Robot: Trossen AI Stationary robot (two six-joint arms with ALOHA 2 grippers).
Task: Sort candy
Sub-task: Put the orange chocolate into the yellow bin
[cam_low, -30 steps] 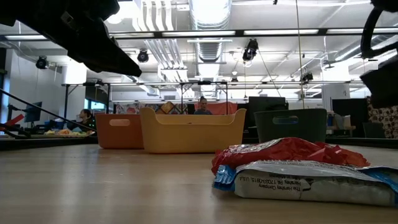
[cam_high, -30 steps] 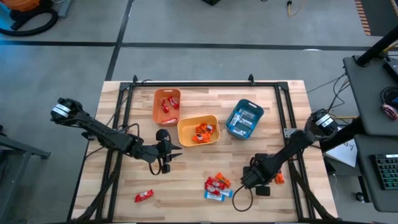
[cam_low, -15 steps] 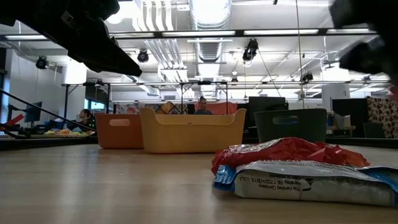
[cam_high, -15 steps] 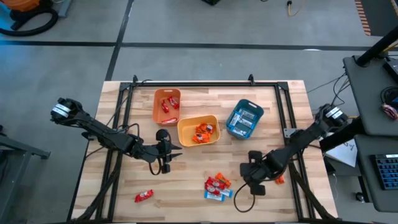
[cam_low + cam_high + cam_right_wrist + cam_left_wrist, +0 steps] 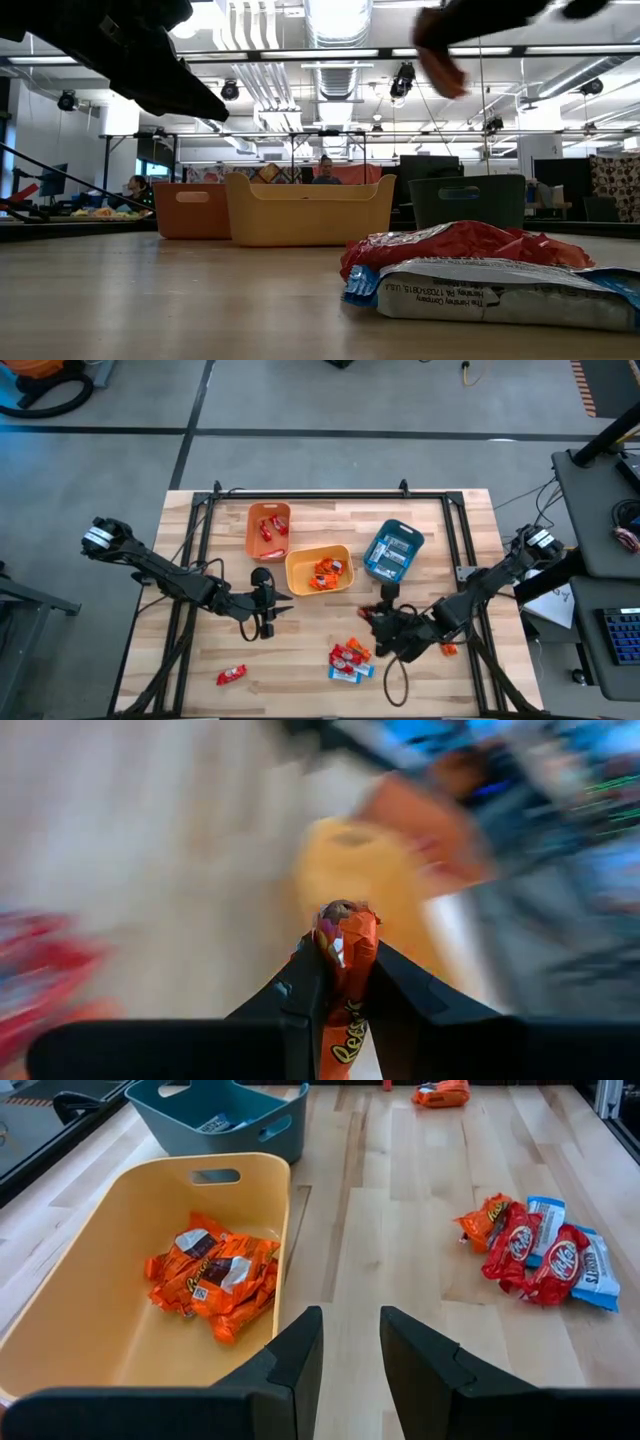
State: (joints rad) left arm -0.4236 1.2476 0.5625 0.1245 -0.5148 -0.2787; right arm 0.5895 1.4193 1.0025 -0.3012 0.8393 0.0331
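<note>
My right gripper (image 5: 370, 614) hangs above the table between the yellow bin (image 5: 320, 570) and the candy pile (image 5: 350, 658), shut on an orange packet (image 5: 345, 955); the low view shows that packet (image 5: 440, 52) high up. My left gripper (image 5: 350, 1342) waits open and empty, near-left of the yellow bin, which holds orange packets (image 5: 215, 1270). The orange bin (image 5: 268, 530) holds red sweets, the teal bin (image 5: 393, 552) blue-and-white bars. The pile of red, orange and blue-and-white candy (image 5: 540, 1250) lies on the table. My right gripper pinches the orange packet between its two fingers, on the packet's flat sides (image 5: 346, 990). The packet lies along the fingers and its crimped end (image 5: 343, 918) sticks out past the fingertips. The fingers point toward the table's left, slanting down. The packet is lifted clear of the table.
One red sweet (image 5: 231, 675) lies alone near the front left. An orange packet (image 5: 449, 649) lies on the table under my right arm. A black cable loops at the front edge (image 5: 397, 682). Bare wood shows between the left gripper and the pile.
My right gripper has risen from close to the table near the front right and swung toward the table's left and far edge, toward the yellow bin. It has tipped from pointing down to nearer level, and the orange packet has gone up with it.
</note>
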